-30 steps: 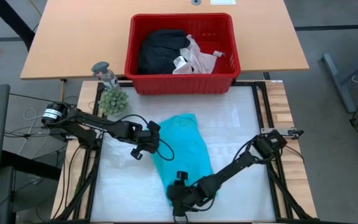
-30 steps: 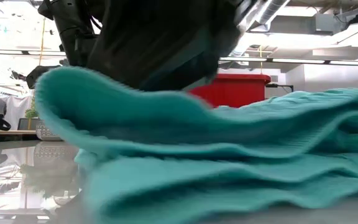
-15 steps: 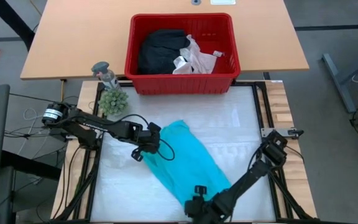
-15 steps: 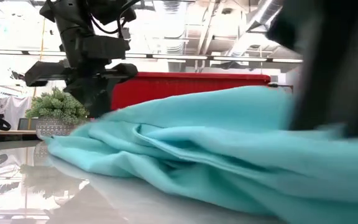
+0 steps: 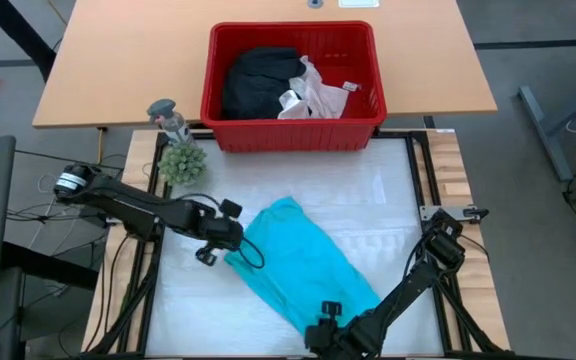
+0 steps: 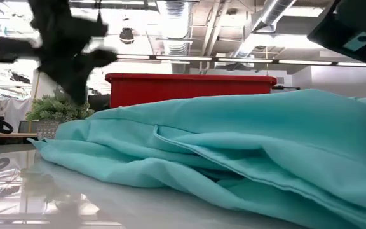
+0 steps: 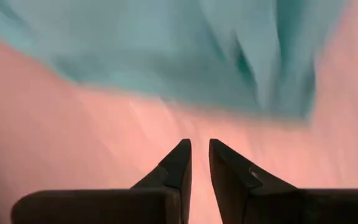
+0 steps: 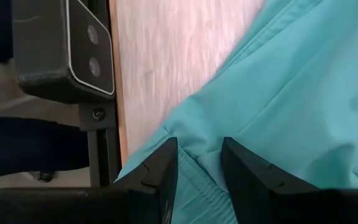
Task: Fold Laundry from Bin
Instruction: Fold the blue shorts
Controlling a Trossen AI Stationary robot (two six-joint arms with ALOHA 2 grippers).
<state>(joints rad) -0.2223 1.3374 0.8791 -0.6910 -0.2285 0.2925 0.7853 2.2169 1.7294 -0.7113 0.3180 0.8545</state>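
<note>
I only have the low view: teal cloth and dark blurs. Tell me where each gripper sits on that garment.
Observer: From above, the right gripper is at the teal garment's end nearest the table's front edge.
Operator: Now give me the left one.
Observer: The left gripper is off the cloth, over bare table beside the garment's edge on the plant's side. Its fingers are nearly together with nothing between them.
Operator: Report what's left in the bin.
Observer: The red bin holds a black garment and white cloth beside it.
</note>
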